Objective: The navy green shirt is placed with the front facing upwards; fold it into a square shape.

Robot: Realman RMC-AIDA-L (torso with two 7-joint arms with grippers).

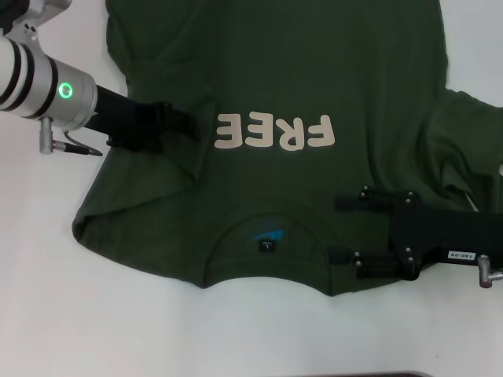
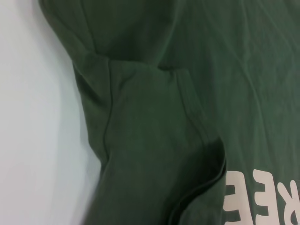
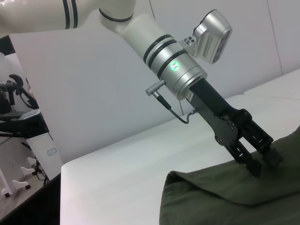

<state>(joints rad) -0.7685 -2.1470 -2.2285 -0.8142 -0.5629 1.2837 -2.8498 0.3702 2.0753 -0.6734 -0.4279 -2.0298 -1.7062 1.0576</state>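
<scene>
The navy green shirt (image 1: 314, 71) lies front up on the white table, its cream "FREE" lettering (image 1: 275, 132) in the middle and its collar with the black neck tag (image 1: 269, 247) towards me. My left gripper (image 1: 189, 126) reaches in from the left. It is open on the shirt's left sleeve, which lies folded in over the body (image 2: 154, 140). The right wrist view shows that gripper (image 3: 261, 164) with its tips pressed into the cloth (image 3: 225, 201). My right gripper (image 1: 342, 229) lies open over the shoulder, just right of the collar.
The white table (image 1: 94, 314) shows bare at the left and along the near side. The shirt's right sleeve (image 1: 471, 133) bunches up beyond my right arm. A dark stand (image 3: 18, 117) is off the table in the right wrist view.
</scene>
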